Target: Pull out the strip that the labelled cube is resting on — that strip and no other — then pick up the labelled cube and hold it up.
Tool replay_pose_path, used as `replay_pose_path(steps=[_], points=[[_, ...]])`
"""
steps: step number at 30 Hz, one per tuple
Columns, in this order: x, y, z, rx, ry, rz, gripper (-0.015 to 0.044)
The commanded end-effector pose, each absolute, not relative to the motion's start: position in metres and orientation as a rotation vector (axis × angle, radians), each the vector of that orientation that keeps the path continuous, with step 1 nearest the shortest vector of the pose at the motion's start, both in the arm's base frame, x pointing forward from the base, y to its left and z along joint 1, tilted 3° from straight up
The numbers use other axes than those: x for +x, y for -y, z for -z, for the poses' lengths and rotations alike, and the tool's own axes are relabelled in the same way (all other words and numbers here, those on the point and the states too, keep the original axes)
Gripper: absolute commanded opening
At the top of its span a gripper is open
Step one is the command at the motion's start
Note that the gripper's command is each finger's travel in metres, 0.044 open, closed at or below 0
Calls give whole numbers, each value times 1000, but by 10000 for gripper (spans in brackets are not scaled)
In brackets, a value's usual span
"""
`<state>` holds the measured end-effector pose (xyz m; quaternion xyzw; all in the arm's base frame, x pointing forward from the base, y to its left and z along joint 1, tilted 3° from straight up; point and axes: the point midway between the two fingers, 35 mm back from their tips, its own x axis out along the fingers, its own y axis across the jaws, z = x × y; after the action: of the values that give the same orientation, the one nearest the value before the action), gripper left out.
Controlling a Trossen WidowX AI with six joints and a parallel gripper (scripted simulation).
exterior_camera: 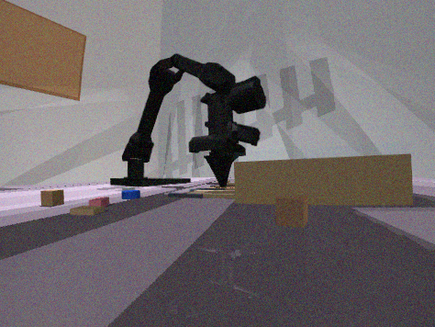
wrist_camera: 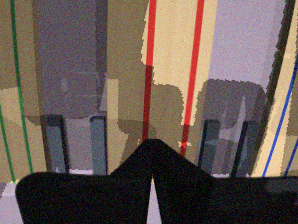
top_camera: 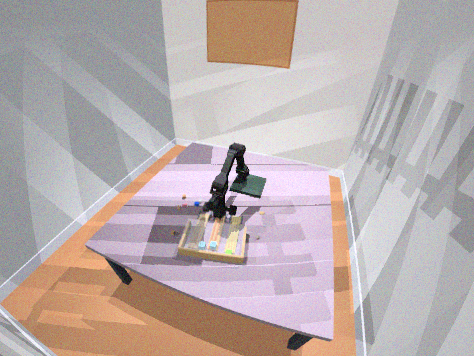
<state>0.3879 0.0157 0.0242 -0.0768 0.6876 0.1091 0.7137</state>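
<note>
A shallow wooden tray (top_camera: 210, 254) (exterior_camera: 321, 179) holds three long strips side by side. Small cubes sit at the near ends of the strips: two light blue cubes (top_camera: 202, 245) (top_camera: 213, 245) and a green cube (top_camera: 228, 251). I cannot read a label on any of them. My gripper (top_camera: 218, 214) (exterior_camera: 223, 183) (wrist_camera: 152, 145) is shut and points straight down at the far end of the middle strip (top_camera: 216, 231). In the wrist view this strip (wrist_camera: 170, 60) has red edge lines. A green-lined strip (wrist_camera: 14, 115) lies to its left and a blue-lined strip (wrist_camera: 290, 115) to its right. I see nothing between the fingers.
The arm's dark green base plate (top_camera: 248, 186) lies behind the tray. Small loose blocks lie on the table: a blue one (top_camera: 197, 203) (exterior_camera: 130, 194), a pink one (top_camera: 185, 204) (exterior_camera: 98, 201), a tan one (exterior_camera: 51, 197) and a brown one (exterior_camera: 291, 212) in front of the tray wall.
</note>
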Motion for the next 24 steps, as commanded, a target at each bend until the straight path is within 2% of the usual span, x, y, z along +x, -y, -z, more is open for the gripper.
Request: replay_pose_path(steps=[1,24], points=[[388,-15,-20,-175,-1530,-242,0],[367,-10,-17,-175,-1532,-242,0]])
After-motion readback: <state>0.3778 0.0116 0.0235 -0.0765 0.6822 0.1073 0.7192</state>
